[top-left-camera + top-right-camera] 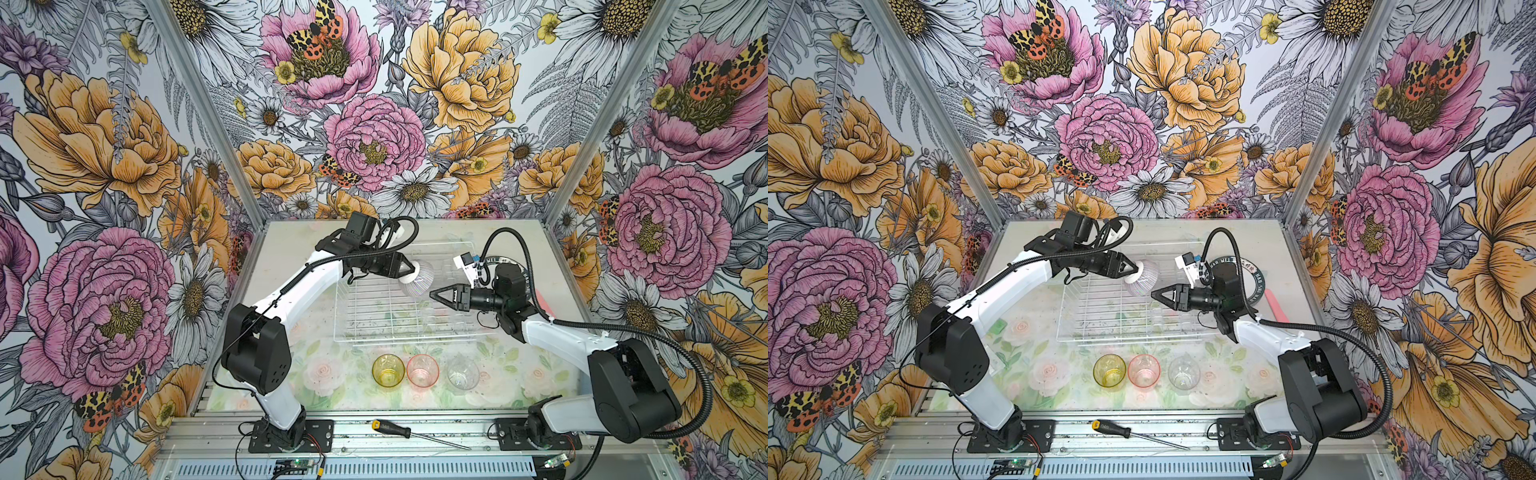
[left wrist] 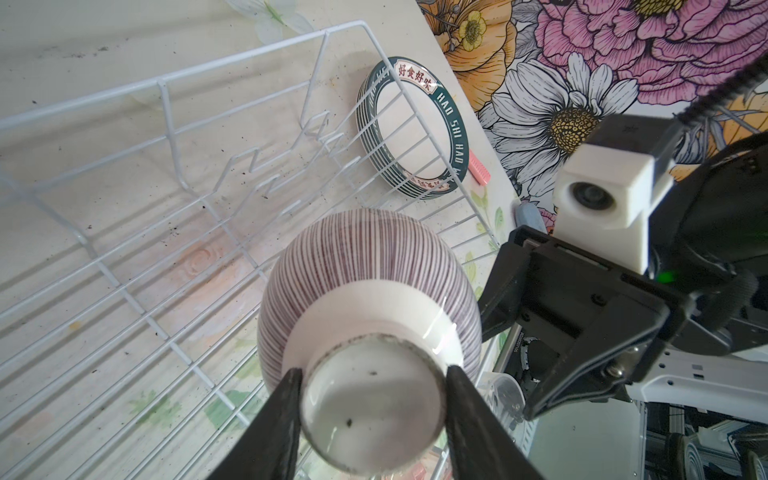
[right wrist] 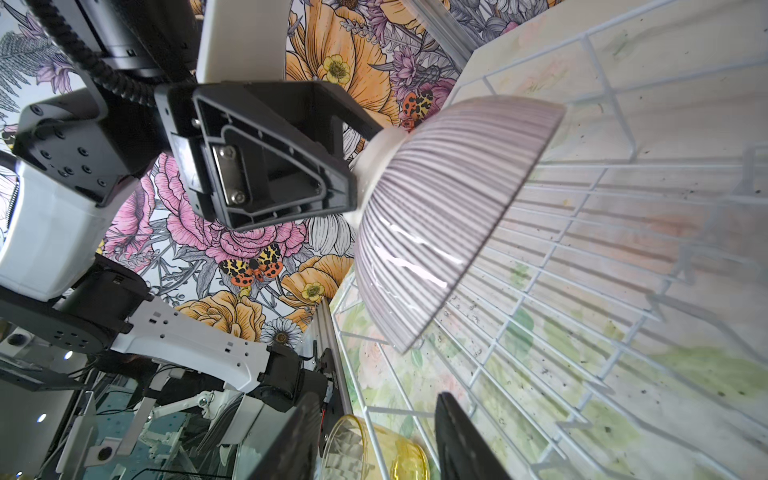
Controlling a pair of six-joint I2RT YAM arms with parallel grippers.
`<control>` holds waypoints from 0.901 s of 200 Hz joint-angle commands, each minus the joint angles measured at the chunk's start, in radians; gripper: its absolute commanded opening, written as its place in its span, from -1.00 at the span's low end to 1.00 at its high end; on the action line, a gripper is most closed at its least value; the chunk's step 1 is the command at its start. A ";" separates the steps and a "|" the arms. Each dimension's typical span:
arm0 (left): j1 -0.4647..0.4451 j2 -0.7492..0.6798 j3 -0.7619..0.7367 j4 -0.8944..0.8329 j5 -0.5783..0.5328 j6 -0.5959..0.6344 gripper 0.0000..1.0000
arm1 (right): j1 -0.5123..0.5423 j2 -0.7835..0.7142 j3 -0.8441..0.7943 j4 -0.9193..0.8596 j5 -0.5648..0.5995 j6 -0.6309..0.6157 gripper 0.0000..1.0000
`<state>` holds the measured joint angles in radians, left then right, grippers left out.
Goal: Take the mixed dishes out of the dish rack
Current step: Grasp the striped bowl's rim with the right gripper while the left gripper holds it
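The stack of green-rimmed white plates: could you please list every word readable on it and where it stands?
"好食好味": red, pale banner on the dark green rim of the top round white plate.
"HAO SHI HAO": white, along that rim.
Lower banner, remaining rim letters: too blurred.

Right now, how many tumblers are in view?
3, in a row on the table before the rack: yellow tumbler left, pink tumbler middle, clear tumbler right. Others may be hidden.
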<state>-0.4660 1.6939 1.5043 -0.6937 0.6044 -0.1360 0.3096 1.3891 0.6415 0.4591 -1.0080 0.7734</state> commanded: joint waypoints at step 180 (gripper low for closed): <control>0.008 -0.050 -0.040 0.210 0.156 -0.090 -0.36 | 0.018 0.219 0.010 0.797 0.048 0.425 -0.40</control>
<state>-0.4660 1.6878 1.4647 -0.5461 0.7223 -0.2127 0.3191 1.5993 0.6254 1.1591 -0.9726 1.1793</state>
